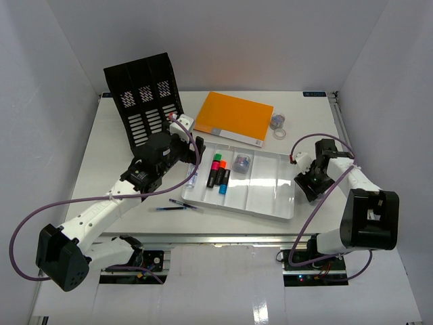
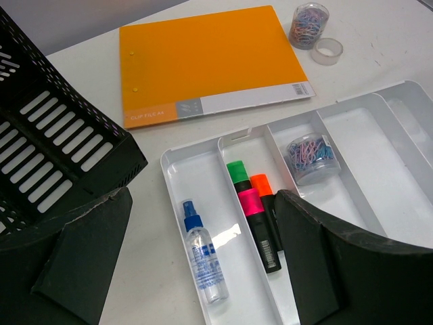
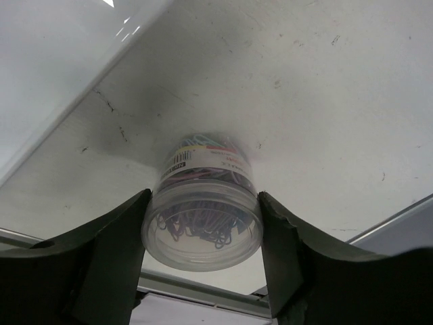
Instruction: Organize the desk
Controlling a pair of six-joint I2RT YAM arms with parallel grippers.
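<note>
I'd put the job at roughly halfway. The tray sits in the middle of the desk and already holds a spray bottle, four highlighters and a jar of clips. Not yet put away are two pens lying at the front left corner of the tray, the folder flat beside the rack, and a second jar with a tape roll behind the tray.

My left gripper is spread wide with nothing between its fingers, hanging over the tray's left end. My right gripper is clamped on a third jar, with both fingers pressed against its sides, just right of the tray.

The overhead view gives me the layout, but the right wrist hides that third jar; only the right wrist camera shows it. From that low angle I can't tell whether the jar stands on the desk or is lifted off it, though the shadow suggests it is close to the surface. The left wrist camera shows the tray's contents sharply, where from above they are small blobs.
</note>
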